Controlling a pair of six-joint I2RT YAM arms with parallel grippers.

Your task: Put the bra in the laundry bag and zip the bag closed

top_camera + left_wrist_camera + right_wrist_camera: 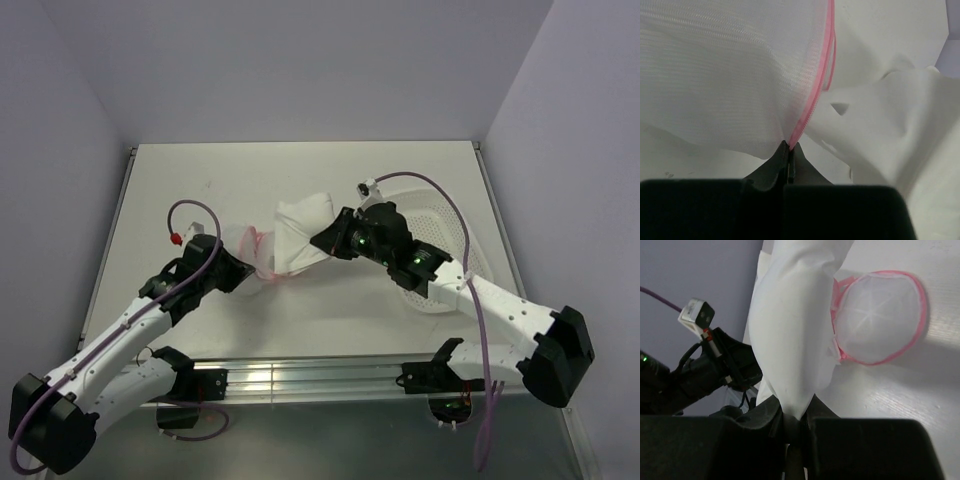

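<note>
Your right gripper pinches the limp, light bra just beside the laundry bag; your left gripper clamps the bag's pink rim. Expect both to sag, so take hold at edges or trim.

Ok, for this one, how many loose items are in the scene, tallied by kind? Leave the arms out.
bra: 1
mesh laundry bag: 1
perforated plastic basket: 1
Total: 3
</note>
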